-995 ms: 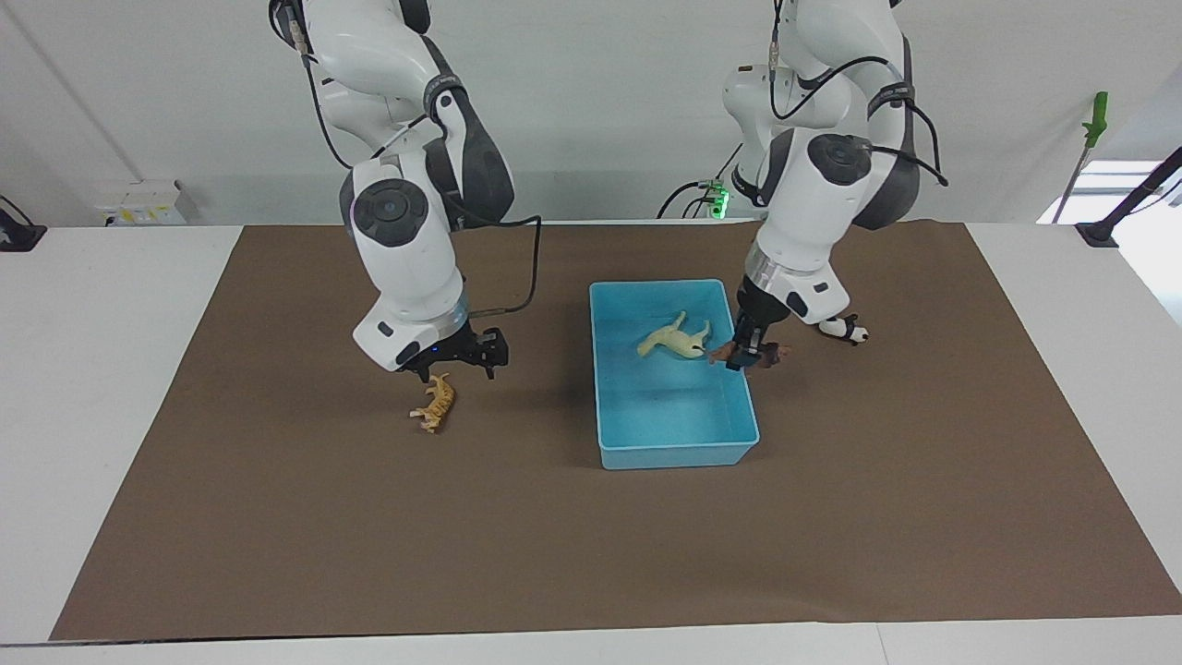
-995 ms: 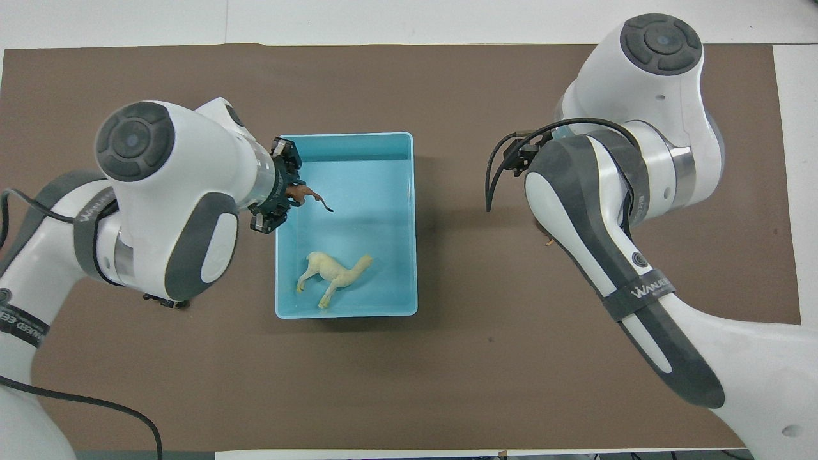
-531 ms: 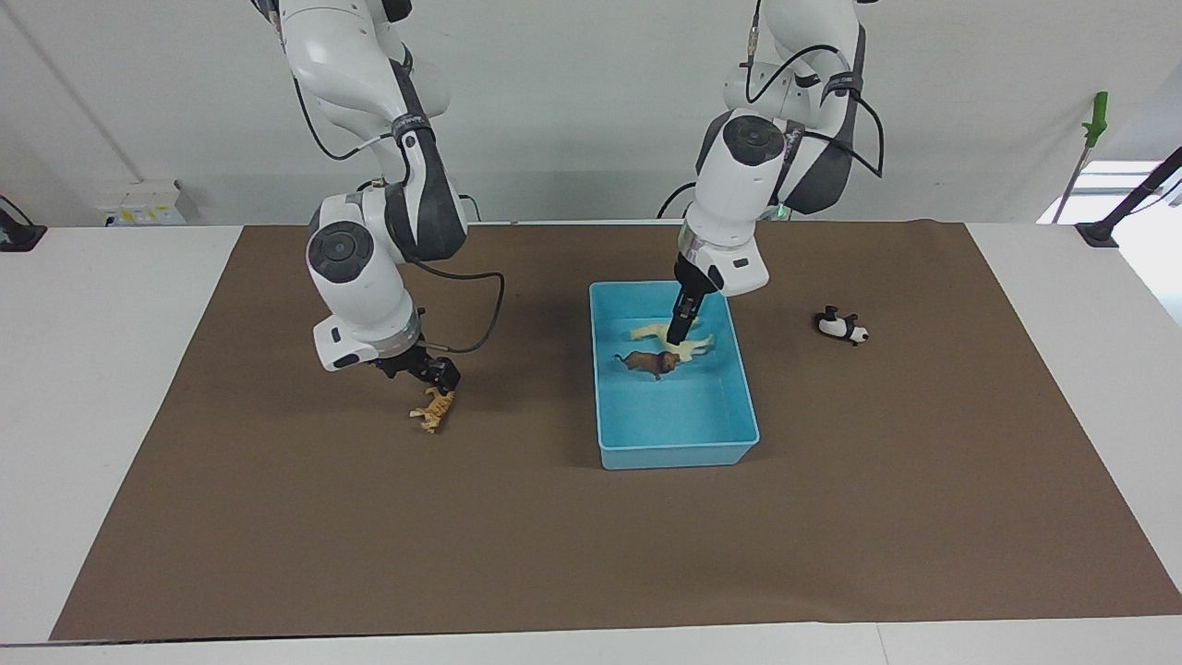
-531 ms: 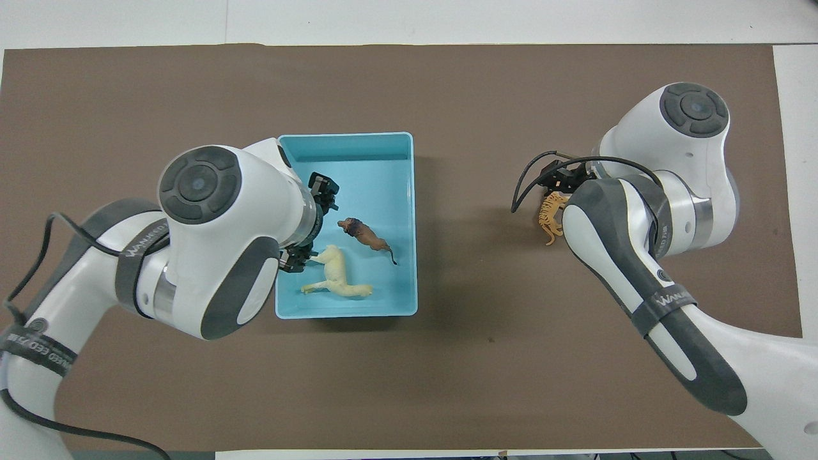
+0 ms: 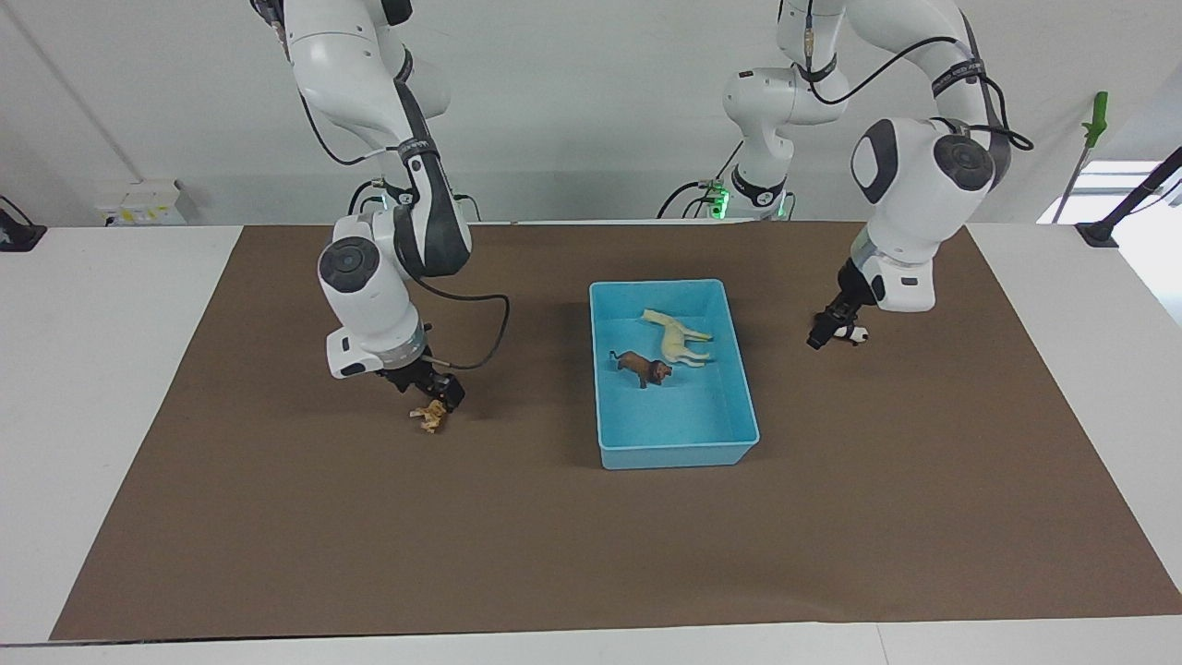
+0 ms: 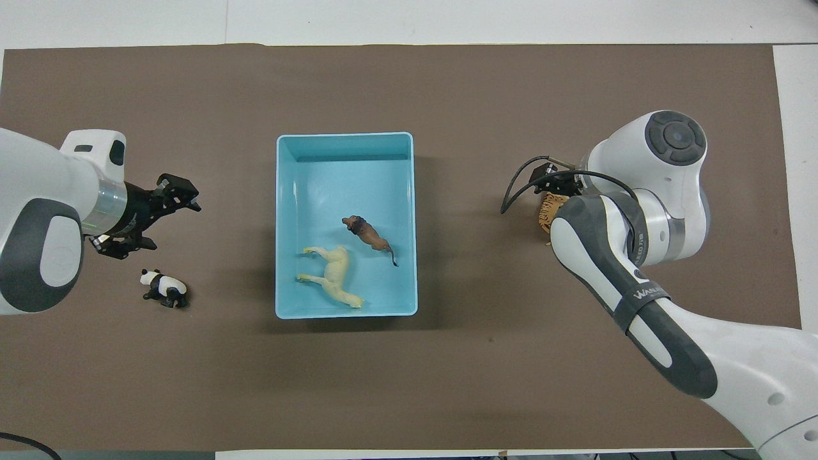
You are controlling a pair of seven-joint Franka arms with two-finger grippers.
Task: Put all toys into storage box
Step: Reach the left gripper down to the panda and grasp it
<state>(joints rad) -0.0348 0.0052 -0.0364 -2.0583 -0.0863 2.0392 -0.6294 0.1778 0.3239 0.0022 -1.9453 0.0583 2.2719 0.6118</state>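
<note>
The light-blue storage box [image 5: 674,453] [image 6: 345,135] stands mid-table. In it lie the cream-white horse [image 5: 679,337] [image 6: 332,281] and the brown lion [image 5: 642,367] [image 6: 367,233]. The black-and-white panda [image 5: 857,335] [image 6: 165,289] lies on the mat toward the left arm's end. My left gripper [image 5: 825,331] [image 6: 153,217] is open and empty, well above the mat beside the panda. The orange tiger [image 5: 430,416] [image 6: 548,211] lies on the mat toward the right arm's end. My right gripper [image 5: 443,392] [image 6: 553,185] is just above the tiger's upper end and hides part of it.
A brown mat [image 5: 591,554] covers most of the white table [image 5: 92,369]. A socket box [image 5: 138,203] sits at the table's edge near the robots. A green-handled tool [image 5: 1095,115] leans by the wall.
My left gripper let the lion go in the box, left the box and moved to beside the panda. The horse shifted in the box. My right gripper lowered toward the tiger.
</note>
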